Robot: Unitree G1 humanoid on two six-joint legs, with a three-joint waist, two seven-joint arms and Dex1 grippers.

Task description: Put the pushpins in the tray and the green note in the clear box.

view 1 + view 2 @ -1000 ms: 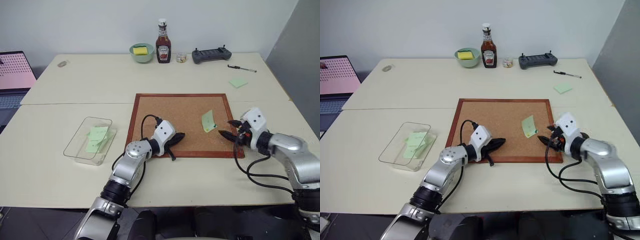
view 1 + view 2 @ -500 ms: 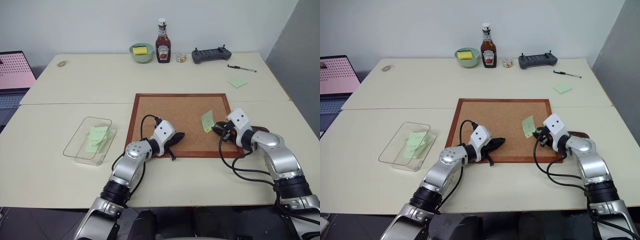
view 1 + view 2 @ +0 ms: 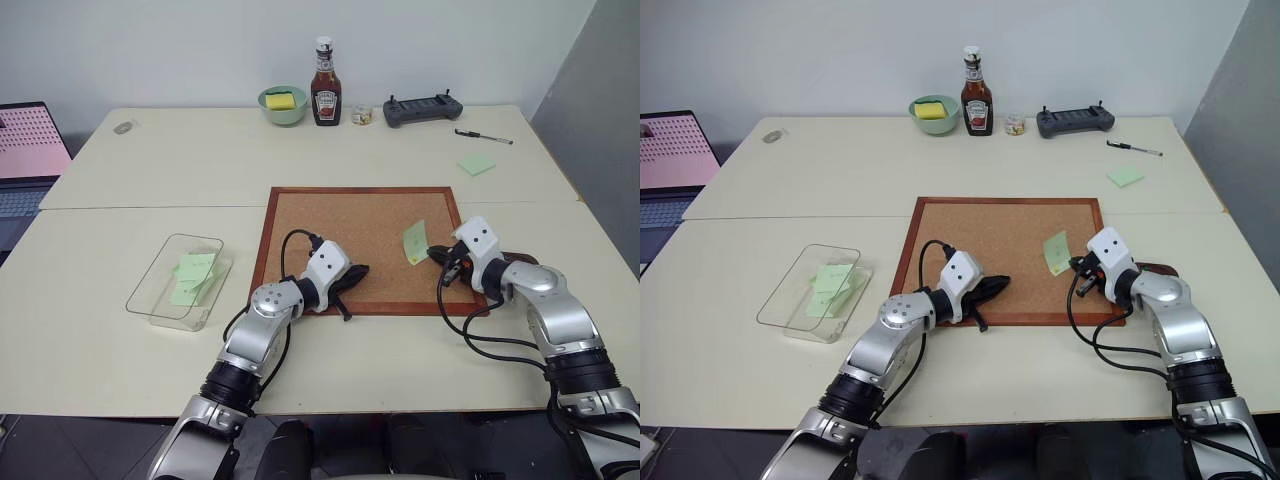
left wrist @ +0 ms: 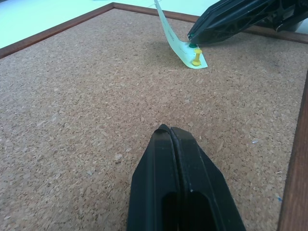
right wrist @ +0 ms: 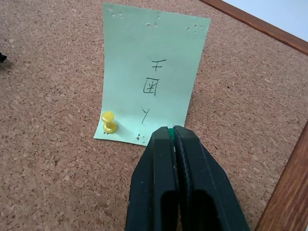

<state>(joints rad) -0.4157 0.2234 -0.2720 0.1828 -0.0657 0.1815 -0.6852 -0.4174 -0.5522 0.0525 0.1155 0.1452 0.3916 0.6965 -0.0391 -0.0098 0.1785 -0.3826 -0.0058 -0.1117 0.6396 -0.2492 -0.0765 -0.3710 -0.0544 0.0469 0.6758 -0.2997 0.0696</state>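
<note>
Two grippers shut; right gripper (image 5: 172, 132) pinching green pushpin (image 5: 170, 129) on handwritten green note (image 5: 151, 79).

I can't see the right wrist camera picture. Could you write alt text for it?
The right gripper's two black fingers are shut on a green pushpin at the bottom edge of a pale green note on a corkboard. The note bears handwritten marks and curls up from the cork, and a yellow pushpin stands in its lower corner.
</note>
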